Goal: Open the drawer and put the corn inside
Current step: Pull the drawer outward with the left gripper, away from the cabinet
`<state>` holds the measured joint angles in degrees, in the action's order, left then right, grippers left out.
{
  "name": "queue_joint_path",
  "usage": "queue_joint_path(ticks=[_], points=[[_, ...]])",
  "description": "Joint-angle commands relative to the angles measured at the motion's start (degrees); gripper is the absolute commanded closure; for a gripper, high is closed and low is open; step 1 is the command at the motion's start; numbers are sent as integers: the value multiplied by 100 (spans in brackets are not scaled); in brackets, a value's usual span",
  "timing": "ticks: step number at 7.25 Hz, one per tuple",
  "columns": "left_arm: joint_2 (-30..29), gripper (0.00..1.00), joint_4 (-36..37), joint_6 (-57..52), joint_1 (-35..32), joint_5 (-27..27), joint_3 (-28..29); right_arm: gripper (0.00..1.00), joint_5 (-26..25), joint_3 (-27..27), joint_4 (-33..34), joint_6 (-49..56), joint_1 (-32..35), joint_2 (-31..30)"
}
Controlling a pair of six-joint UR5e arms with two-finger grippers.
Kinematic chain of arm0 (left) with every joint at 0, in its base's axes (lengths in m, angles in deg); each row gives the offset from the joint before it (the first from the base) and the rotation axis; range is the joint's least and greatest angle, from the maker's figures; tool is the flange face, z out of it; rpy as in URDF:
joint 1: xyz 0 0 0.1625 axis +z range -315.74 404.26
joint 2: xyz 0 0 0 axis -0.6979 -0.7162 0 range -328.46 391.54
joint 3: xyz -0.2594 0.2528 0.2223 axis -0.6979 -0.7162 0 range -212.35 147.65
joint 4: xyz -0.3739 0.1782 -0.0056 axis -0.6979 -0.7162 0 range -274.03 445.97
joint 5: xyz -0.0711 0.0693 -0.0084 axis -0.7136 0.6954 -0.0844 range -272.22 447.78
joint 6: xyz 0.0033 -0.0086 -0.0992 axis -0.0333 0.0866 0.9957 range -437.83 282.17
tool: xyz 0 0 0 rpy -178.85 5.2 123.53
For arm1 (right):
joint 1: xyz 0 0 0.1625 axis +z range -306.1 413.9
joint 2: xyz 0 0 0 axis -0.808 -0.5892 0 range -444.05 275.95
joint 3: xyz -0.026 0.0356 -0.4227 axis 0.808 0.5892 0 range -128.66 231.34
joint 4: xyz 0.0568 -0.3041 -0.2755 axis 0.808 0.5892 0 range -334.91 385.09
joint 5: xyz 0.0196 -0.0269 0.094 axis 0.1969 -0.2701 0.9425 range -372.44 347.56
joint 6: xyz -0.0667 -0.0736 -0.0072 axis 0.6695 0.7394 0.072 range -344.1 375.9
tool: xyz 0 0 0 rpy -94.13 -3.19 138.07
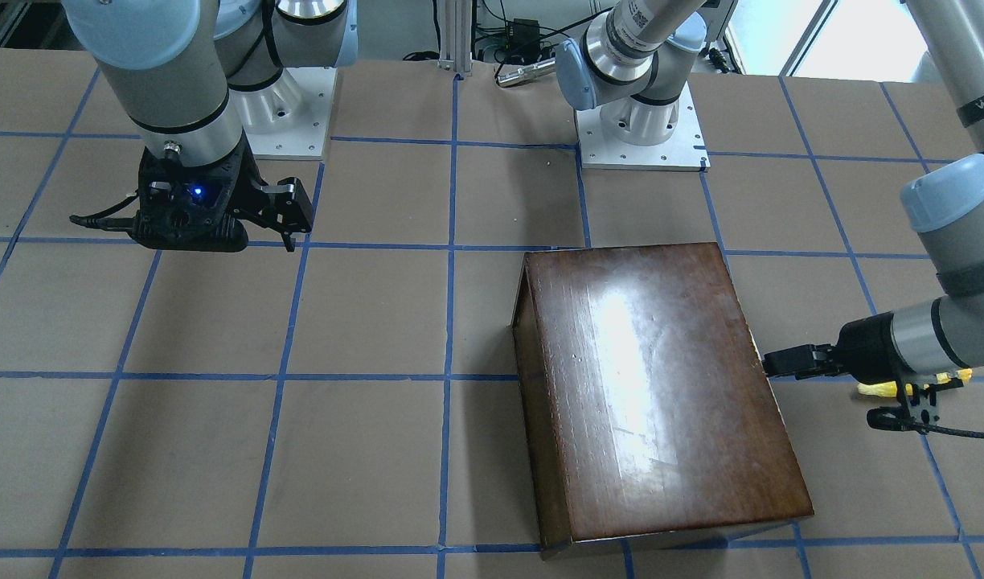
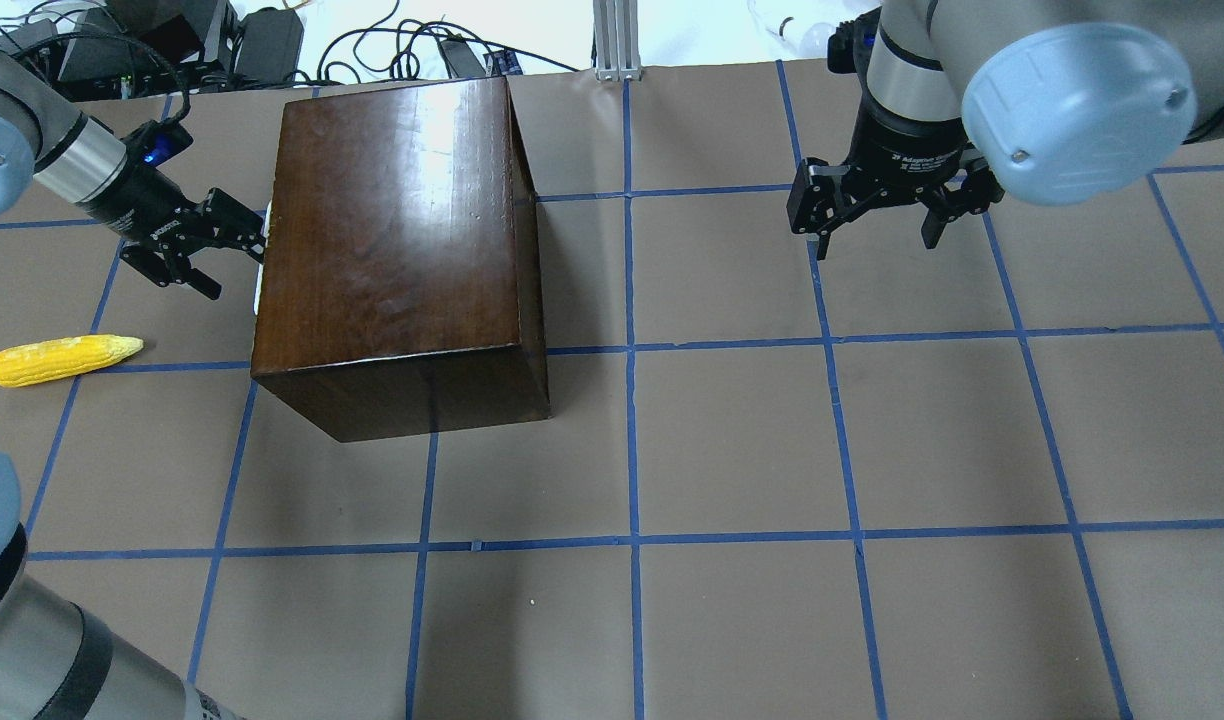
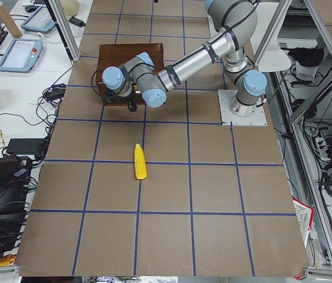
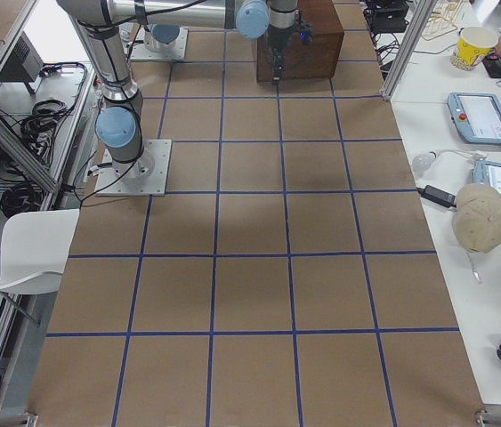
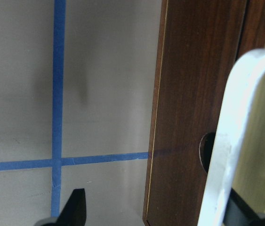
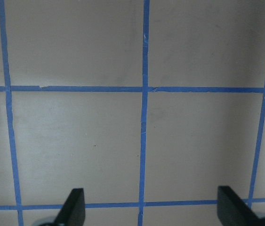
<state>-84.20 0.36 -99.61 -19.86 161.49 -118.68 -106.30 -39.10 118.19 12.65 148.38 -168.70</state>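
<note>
The dark-brown box point(image 2: 402, 230) stands on the table's left half, also seen in the front view point(image 1: 661, 386). Its drawer is shut; the drawer front point(image 5: 188, 94) carries a white handle point(image 5: 226, 141). My left gripper point(image 2: 237, 258) is open at that front, and the handle lies between its fingers, close to one fingertip point(image 5: 76, 207). The yellow corn point(image 2: 62, 360) lies on the table to the left of the box, apart from it and behind my left wrist point(image 1: 878, 388). My right gripper point(image 2: 872, 235) is open and empty above bare table.
The table is brown paper with a blue tape grid point(image 6: 144, 89). The arm bases point(image 1: 641, 129) stand at the robot's edge. Cables and electronics point(image 2: 222, 40) lie beyond the far edge behind the box.
</note>
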Motion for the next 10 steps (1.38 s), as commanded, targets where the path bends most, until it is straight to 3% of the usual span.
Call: queue_joint_path(ticks=[1, 4, 10], points=[[-1, 0, 141, -11, 22, 29, -42, 0, 0, 0, -2, 0, 0, 2], [78, 0, 650, -37, 49, 343, -209, 0, 0, 0, 7, 0, 0, 2], [139, 0, 642, -46, 321, 380, -183, 0, 0, 0, 7, 0, 0, 2]])
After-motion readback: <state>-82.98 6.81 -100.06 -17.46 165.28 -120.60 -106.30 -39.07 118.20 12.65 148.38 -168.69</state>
